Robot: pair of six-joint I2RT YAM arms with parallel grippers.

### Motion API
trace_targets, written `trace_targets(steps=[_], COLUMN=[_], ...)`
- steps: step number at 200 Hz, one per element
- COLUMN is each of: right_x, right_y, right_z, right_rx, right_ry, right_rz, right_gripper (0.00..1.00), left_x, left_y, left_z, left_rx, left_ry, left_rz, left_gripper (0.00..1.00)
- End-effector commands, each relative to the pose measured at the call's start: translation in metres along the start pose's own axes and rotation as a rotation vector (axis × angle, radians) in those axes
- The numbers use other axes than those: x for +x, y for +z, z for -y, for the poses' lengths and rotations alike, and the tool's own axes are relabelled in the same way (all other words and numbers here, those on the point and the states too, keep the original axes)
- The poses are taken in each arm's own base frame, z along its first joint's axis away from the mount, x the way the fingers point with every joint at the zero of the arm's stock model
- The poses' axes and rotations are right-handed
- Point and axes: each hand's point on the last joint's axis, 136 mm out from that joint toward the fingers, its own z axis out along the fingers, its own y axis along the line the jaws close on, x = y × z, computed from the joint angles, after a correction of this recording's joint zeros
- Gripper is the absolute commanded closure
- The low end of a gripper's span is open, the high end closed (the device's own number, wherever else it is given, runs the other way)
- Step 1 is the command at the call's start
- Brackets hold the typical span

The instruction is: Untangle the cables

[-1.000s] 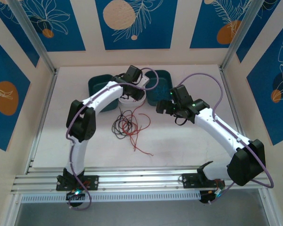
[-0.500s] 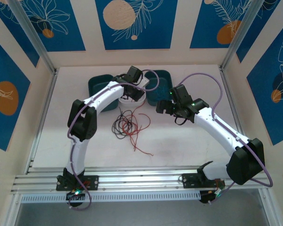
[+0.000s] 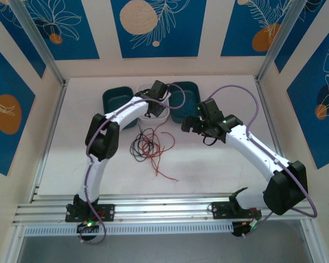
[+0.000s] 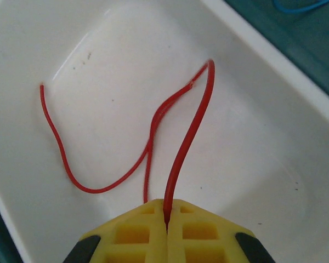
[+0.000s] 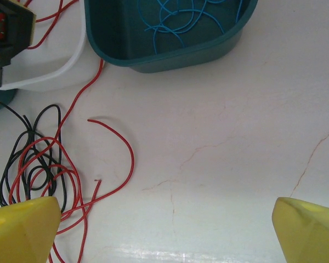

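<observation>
Two grippers, 3 bins, 1 cable heap.

1. left gripper (image 4: 166,219) (image 3: 152,109): clenched, yellow pads pressed together w/ no gap, pinching one red cable (image 4: 186,137) at pad seam. Hangs over white bin (image 4: 263,148) (image 3: 163,115), tips pointing down into it.
2. right gripper (image 5: 165,222) (image 3: 187,125): released, fingers spread wide to both lower corners of wrist view, nothing btwn them, touching nothing. Hovers above bare table (image 5: 236,137), just right of heap.
3. Red cable, held: rises from pads straight up wrist view, hairpin bend at top, doubles back down beside itself, then swings left in a shallow U to a free end. Long axis approx. in line w/ gripper's reach. All of this length sits w/in white bin; whether it rests on bin floor, cannot tell.
4. cables (image 3: 148,145) (image 5: 41,164), tangled heap: red + black loops interlaced, on table mid-field, near side of bins, btwn the arms. Heap's long axis runs from white bin toward near edge; one red tail trails out near-right. Red strand climbs from heap to corner of right teal bin.
5. right teal bin (image 5: 170,52) (image 3: 187,90): holds blue cables (image 5: 175,22), loose coils, apart from heap.
6. left teal bin (image 3: 112,101): partly hidden by left arm; contents not legible.
7. Obstructions: white bin rim lies btwn held cable and heap; black loops cross over red ones in heap.
</observation>
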Motion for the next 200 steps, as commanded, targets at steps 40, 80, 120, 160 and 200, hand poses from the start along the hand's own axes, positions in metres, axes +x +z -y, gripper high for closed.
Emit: trace_targets(steps=[40, 80, 120, 160, 200], right_x=[0.003, 0.004, 0.004, 0.002, 0.003], right_y=[0.001, 0.002, 0.003, 0.003, 0.003], right_z=[-0.002, -0.002, -0.004, -0.006, -0.007], right_rx=[-0.027, -0.028, -0.032, -0.041, -0.043], right_ry=[0.019, 0.022, 0.015, 0.013, 0.009], right_rz=[-0.011, -0.016, -0.016, -0.016, -0.015], right_gripper=[0.01, 0.01, 0.01, 0.01, 0.01], left_x=[0.0, 0.005, -0.004, -0.015, -0.026], left_y=[0.022, 0.032, 0.019, -0.008, -0.031], left_z=[0.013, 0.017, 0.017, 0.008, -0.001], left_rx=[0.039, 0.062, 0.091, 0.087, 0.087], left_ry=[0.004, 0.016, -0.012, -0.057, -0.098], left_rz=[-0.025, -0.054, -0.027, 0.011, 0.062], left_gripper=[1.0, 1.0, 0.86, 0.61, 0.47])
